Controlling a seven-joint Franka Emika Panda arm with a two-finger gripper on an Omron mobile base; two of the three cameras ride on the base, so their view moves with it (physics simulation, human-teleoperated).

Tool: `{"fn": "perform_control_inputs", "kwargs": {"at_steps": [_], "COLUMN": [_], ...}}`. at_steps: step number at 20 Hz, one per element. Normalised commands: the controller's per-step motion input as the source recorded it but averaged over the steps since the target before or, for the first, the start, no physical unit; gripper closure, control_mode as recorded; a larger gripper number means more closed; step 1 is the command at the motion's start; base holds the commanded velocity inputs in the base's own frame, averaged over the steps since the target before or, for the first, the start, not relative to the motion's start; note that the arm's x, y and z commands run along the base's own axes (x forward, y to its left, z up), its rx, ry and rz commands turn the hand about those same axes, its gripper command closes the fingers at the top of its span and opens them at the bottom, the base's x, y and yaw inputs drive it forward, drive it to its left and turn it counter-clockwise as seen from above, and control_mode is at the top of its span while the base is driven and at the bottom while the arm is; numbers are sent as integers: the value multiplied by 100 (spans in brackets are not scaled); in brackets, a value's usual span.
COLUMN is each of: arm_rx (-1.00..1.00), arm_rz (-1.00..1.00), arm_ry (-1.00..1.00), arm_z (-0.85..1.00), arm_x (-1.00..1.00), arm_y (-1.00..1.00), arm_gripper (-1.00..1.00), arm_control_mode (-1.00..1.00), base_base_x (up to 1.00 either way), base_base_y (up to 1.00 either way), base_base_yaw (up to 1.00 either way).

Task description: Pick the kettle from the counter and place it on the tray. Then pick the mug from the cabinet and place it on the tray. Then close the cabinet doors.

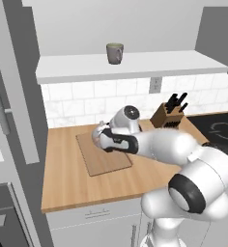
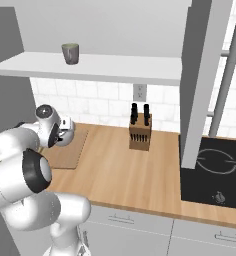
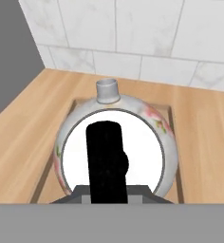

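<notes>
The whitish floral kettle sits low over the wooden tray, spout toward the tiled wall. My gripper is shut on its black arched handle. From the left base view, the gripper and kettle are above the tray's far end. I cannot tell whether the kettle touches the tray. The grey-green mug stands on the white shelf of the open cabinet; it is also in the right base view as the mug. One cabinet door hangs open at left, the other door at right.
A knife block stands on the counter against the wall, right of the tray. A black cooktop lies further right. A wall socket sits above the counter. White drawers run under the counter's front edge.
</notes>
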Motion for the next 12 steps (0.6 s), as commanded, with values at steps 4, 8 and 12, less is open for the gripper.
{"fn": "perform_control_inputs", "kwargs": {"at_steps": [4,8,12], "arm_rx": [0,0,0], "arm_rz": [-3,-3,-2], "arm_ry": [0,0,0], "arm_z": [-16,-18,-16], "arm_x": [27,26,26], "arm_y": [8,9,8], "arm_gripper": [100,100,100], "arm_control_mode": [-100,-100,-100], "base_base_x": [0,0,0], "base_base_y": [0,0,0], "base_base_yaw": [0,0,0]}}
